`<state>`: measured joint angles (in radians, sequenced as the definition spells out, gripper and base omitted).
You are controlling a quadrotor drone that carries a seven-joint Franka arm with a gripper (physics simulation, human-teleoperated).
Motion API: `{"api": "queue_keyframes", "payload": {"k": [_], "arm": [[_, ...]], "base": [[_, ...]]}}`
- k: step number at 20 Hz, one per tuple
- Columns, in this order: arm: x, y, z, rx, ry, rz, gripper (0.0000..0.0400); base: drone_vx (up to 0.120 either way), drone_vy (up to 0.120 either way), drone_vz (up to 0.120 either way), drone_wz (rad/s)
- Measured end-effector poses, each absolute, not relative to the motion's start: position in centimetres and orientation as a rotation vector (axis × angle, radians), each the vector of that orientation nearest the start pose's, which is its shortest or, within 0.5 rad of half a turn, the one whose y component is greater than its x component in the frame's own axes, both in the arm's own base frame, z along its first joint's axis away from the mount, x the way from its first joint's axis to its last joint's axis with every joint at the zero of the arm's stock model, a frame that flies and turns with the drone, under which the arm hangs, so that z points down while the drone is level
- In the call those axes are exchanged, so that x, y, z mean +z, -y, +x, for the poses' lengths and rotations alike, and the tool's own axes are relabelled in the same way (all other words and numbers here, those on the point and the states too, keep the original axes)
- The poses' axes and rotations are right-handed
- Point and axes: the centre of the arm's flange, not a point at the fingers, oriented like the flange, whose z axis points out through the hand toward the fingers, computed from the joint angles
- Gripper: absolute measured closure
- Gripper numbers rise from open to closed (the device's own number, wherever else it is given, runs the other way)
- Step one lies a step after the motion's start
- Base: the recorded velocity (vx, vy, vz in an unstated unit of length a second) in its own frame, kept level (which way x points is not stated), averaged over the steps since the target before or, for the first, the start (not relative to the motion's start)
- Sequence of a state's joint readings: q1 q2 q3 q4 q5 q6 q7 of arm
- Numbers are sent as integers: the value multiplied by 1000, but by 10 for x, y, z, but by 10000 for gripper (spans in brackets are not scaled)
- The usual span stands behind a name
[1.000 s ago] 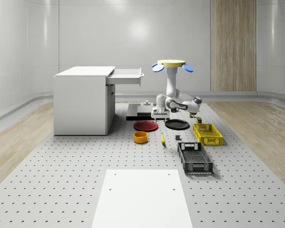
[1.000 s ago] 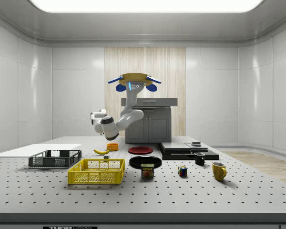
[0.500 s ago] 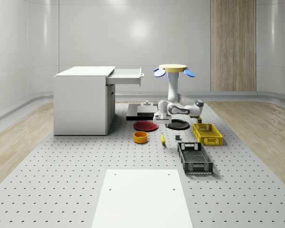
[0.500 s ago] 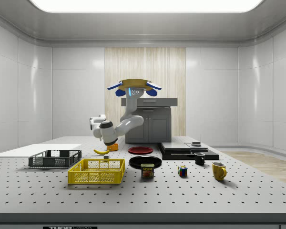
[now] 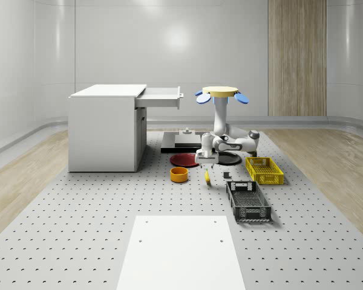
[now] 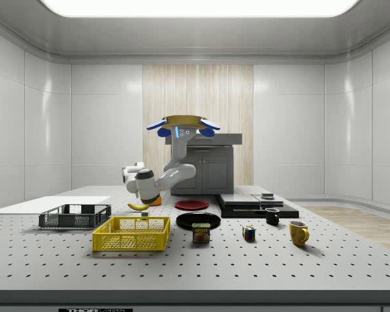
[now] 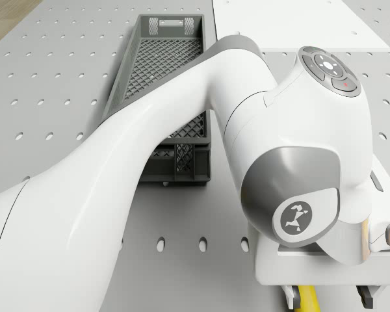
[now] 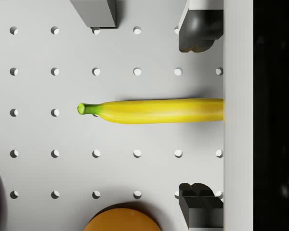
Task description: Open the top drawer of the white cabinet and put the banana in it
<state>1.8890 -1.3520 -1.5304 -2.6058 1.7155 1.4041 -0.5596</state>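
Overhead, in the whole-scene view, the drone (image 5: 221,93) hovers over the perforated counter (image 5: 78,229), above the black plate (image 5: 230,158) and beside the red plate (image 5: 183,159). Its arm bends down so that the end effector (image 5: 206,164) hangs just above the banana (image 5: 207,176), which lies on the counter between the orange bowl (image 5: 179,174) and the black crate (image 5: 248,200). The white cabinet (image 5: 104,128) stands well apart at this view's left, its top drawer (image 5: 161,97) pulled out. A yellow crate (image 5: 264,170) sits near the black plate.

From the side view, the drone (image 6: 182,124) is airborne and the end effector (image 6: 143,197) points downward right over the banana (image 6: 139,206), close to it; whether they touch cannot be told.

On the drone view, the arm crosses over the black crate (image 7: 166,78), and the banana (image 7: 307,299) shows between the fingertips (image 7: 367,298) of the end effector (image 7: 328,298).

Looking along the wrist view, the fingers (image 8: 201,24) stand wide apart, one to each side of the banana (image 8: 154,110), neither touching it. The fruit lies flat on the counter (image 8: 53,91), with the orange bowl (image 8: 121,220) near
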Motion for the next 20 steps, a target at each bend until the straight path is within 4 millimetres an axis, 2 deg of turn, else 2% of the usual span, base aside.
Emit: {"api": "queue_keyframes", "payload": {"k": [20], "arm": [[539, -171, 359, 786, 2, -2, 0]], "base": [[0, 0, 0, 0]]}}
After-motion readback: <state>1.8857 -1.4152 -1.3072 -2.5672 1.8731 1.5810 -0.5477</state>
